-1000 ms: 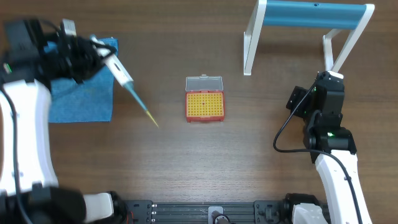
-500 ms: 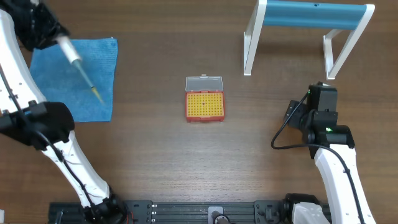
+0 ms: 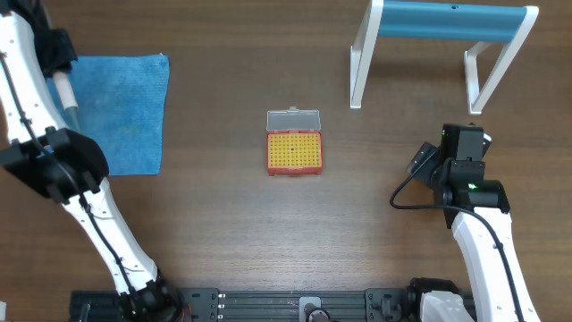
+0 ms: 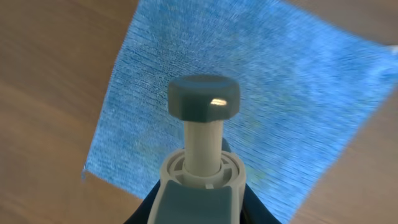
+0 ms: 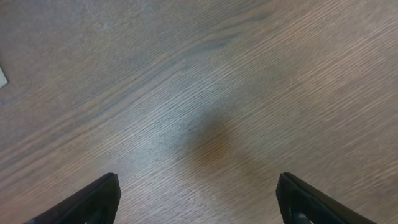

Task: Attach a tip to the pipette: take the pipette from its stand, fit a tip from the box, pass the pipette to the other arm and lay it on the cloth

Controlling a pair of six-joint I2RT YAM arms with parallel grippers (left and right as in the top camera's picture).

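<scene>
My left gripper [image 3: 55,55] is at the table's far left and is shut on the pipette [image 3: 65,93]. The pipette hangs over the left edge of the blue cloth [image 3: 121,112]. In the left wrist view its grey plunger knob [image 4: 203,98] and white body [image 4: 200,193] rise between my fingers, with the cloth [image 4: 273,87] spread below. The tip itself is hidden. The orange tip box [image 3: 294,150] stands open at mid-table. My right gripper [image 3: 461,143] is open over bare wood at the right, its fingers [image 5: 87,202] wide apart with nothing between them.
The blue and white pipette stand [image 3: 447,22] is at the back right with nothing on it. Bare brown table [image 3: 232,233] lies between the cloth, the box and the right arm.
The left arm has swung the pipette from beside the cloth's right edge across to its far left side. The right arm has drawn back slightly.
</scene>
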